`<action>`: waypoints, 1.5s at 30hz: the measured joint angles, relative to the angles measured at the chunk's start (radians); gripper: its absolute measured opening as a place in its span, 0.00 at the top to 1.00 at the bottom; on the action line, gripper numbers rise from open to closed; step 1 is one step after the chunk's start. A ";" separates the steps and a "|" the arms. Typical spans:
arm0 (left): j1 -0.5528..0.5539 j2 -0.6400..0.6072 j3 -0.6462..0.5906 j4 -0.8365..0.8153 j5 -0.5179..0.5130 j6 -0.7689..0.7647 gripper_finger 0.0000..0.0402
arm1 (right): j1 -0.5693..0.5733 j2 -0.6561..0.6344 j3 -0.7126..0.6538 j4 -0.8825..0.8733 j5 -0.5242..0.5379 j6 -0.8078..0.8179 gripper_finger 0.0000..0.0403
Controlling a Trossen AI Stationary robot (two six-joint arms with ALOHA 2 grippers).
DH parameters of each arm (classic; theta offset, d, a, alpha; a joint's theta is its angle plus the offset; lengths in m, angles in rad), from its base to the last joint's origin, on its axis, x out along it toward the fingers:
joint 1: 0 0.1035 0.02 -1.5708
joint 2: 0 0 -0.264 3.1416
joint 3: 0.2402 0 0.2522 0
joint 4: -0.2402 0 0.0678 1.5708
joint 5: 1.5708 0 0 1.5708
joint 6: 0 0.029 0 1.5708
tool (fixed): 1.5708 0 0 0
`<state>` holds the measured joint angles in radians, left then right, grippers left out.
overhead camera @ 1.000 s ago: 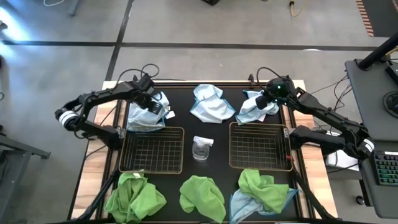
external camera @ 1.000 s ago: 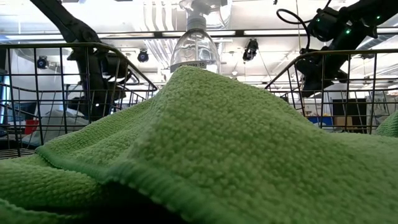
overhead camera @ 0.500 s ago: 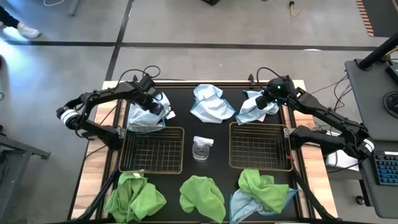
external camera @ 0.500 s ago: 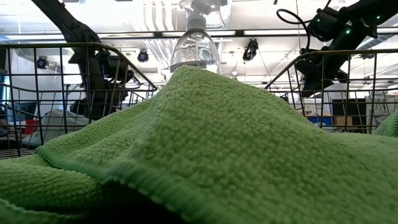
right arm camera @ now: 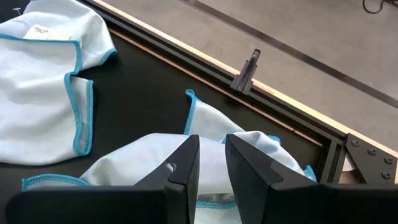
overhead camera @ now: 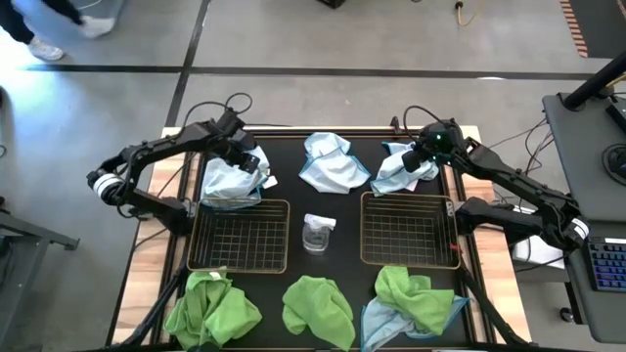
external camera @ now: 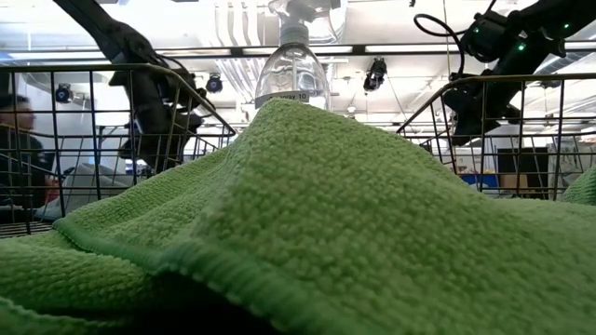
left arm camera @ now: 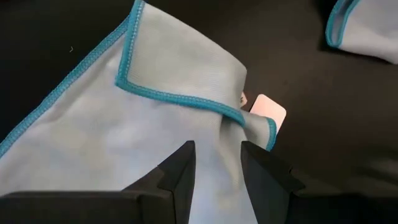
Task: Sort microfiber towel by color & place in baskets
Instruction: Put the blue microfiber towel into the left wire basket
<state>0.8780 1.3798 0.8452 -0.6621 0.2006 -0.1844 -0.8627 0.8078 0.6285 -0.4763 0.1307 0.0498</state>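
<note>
A pale blue microfiber towel (overhead camera: 227,184) lies at the far left, behind the left wire basket (overhead camera: 240,262). My left gripper (left arm camera: 217,149) is part open above it. A second pale blue towel (overhead camera: 396,176) is heaped at the far right, behind the right basket (overhead camera: 407,260). My right gripper (right arm camera: 211,140) is part open above that one. A third pale blue towel (overhead camera: 328,161) lies loose between them. Three lime green towels (overhead camera: 318,311) sit along the near edge. The right one (overhead camera: 411,293) rests on another pale blue towel (overhead camera: 377,325). My left gripper holds its two fingers apart above the pale blue towel (left arm camera: 217,177), beside a turned-over hemmed edge (left arm camera: 239,118). The fingers slant steeply down from above. The whole towel (overhead camera: 225,191) lies on the table. My right gripper holds its two fingers apart above the far right towel (right arm camera: 211,171), slanting down toward the far edge. The towel's lower folds (right arm camera: 56,180) lie on the table.
A small clear plastic container (overhead camera: 318,233) stands between the baskets. A clear spray bottle (external camera: 292,70) shows behind the green towel (external camera: 307,223) in the low view. A white tag (left arm camera: 267,112) sticks out of the left towel. A person (external camera: 17,140) is beyond the table's left.
My left gripper has risen a little and shifted toward the far edge, still part open. It has risen empty, while the pale blue towel stays on the table.
</note>
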 joint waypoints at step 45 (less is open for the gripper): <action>-0.067 0.076 0.440 -0.457 -0.008 0.097 1.00 | 0.000 0.000 0.000 -0.017 0.000 0.001 0.82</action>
<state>0.8108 1.4558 1.2853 -1.1195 0.1925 -0.0879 -0.8625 0.8075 0.6285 -0.4929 0.1304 0.0509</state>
